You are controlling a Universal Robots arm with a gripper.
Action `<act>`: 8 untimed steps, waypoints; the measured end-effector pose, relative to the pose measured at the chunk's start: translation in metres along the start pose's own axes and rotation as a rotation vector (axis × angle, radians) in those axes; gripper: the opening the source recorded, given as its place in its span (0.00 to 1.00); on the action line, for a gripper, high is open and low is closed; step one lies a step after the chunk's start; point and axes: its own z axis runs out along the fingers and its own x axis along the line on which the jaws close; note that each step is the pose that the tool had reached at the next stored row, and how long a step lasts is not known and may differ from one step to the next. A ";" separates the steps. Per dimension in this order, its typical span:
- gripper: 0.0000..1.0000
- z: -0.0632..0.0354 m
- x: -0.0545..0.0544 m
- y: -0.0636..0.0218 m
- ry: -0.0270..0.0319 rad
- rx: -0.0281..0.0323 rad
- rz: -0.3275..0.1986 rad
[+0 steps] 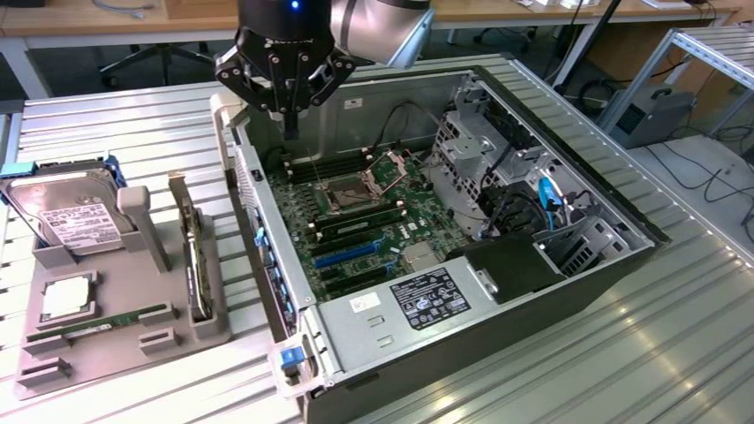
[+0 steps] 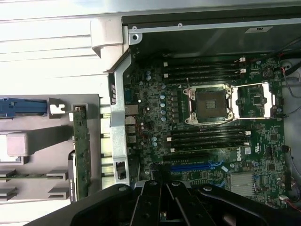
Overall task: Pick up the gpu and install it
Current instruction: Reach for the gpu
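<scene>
The gpu (image 1: 200, 265) stands on edge in the gray holder (image 1: 112, 353), untouched, just beside the open case (image 1: 507, 340) on the exterior view's left. A memory stick (image 1: 101, 322) and hard drive (image 1: 71, 216) share that holder. Farther back, the gripper (image 1: 289, 131) hangs above the motherboard (image 1: 353, 221), clenched tight on nothing, well apart from the gpu.

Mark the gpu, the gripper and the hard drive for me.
gpu (image 1: 196, 261), exterior view, on its upper edge.
gripper (image 1: 289, 131), exterior view, at the tips of its shut fingers.
hard drive (image 1: 80, 225), exterior view, on its white label.
</scene>
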 end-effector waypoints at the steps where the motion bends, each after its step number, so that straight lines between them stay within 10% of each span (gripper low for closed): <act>1: 0.11 0.0000 0.000 0.0000 0.0000 0.0000 0.000; 8: 0.11 -0.0001 0.004 -0.0003 0.0000 0.0000 0.000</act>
